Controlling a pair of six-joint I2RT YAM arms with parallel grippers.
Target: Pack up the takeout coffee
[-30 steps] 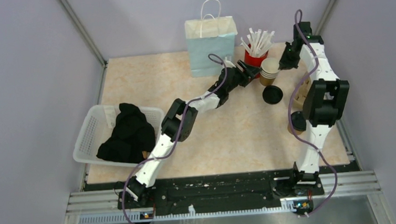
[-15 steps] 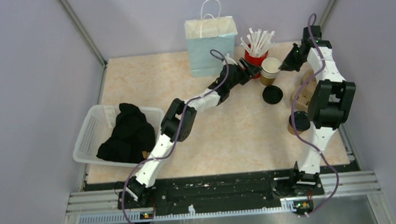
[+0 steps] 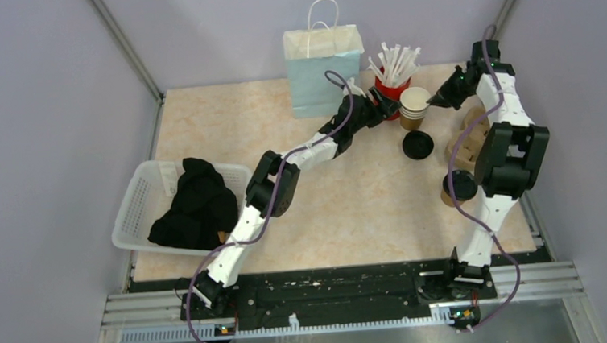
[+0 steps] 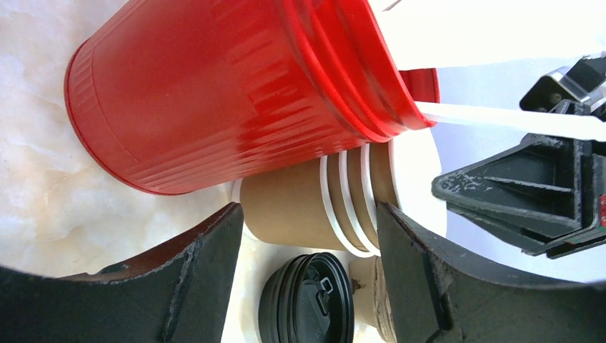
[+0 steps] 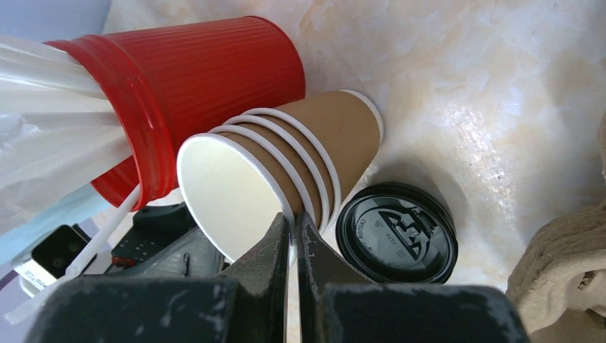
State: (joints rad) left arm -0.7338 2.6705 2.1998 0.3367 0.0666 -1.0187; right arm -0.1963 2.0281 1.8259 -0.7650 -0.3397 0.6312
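Centrally, smooth nested kraft cups (image 5: 336, 143) beside ribbed red cup (image 5: 214, 78).

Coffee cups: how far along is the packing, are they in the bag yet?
Early. One lidded cup stands apart, outside the pale blue bag. In hand: the right gripper pinches the top rim of the stack of cups, with the left gripper open around it. Left: a loose black lid to fit, then bagging.
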